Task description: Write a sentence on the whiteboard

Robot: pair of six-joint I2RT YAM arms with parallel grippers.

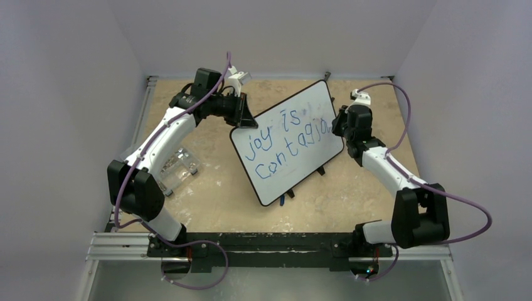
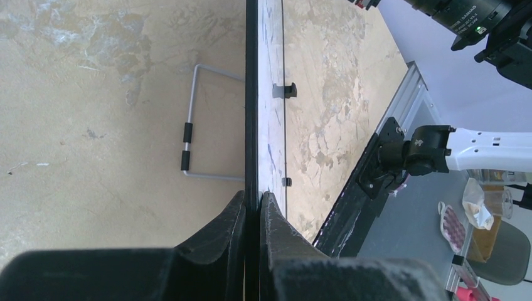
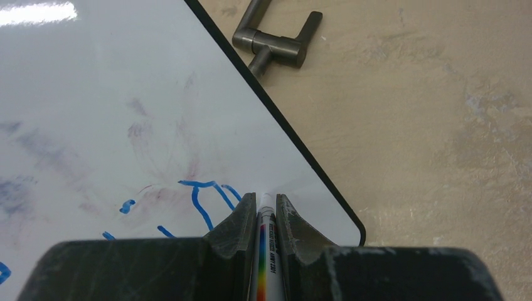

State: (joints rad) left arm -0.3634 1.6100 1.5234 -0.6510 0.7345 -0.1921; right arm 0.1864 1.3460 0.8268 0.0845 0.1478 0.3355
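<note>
The glossy whiteboard (image 1: 283, 185), thin black frame and rounded corners, stands tilted at the middle of the mottled tan table (image 1: 213, 194). Its blue handwritten sentence (image 1: 285, 141) reads "joy is" over "contagio". The left gripper (image 2: 252, 204) pinches the board's edge. The right gripper (image 3: 266, 204) clamps a rainbow-striped white marker (image 3: 266, 251), its print unreadable.

Walls (image 1: 63, 75): plain pale lilac-white panels on three sides. Tabletop (image 1: 213, 200): tan, mottled, scuffed. Aluminium rail (image 1: 119, 248): along near edge. Floor (image 2: 408, 238): grey, bearing possibly a chair (image 2: 511, 251). Lighting: even, diffuse.
</note>
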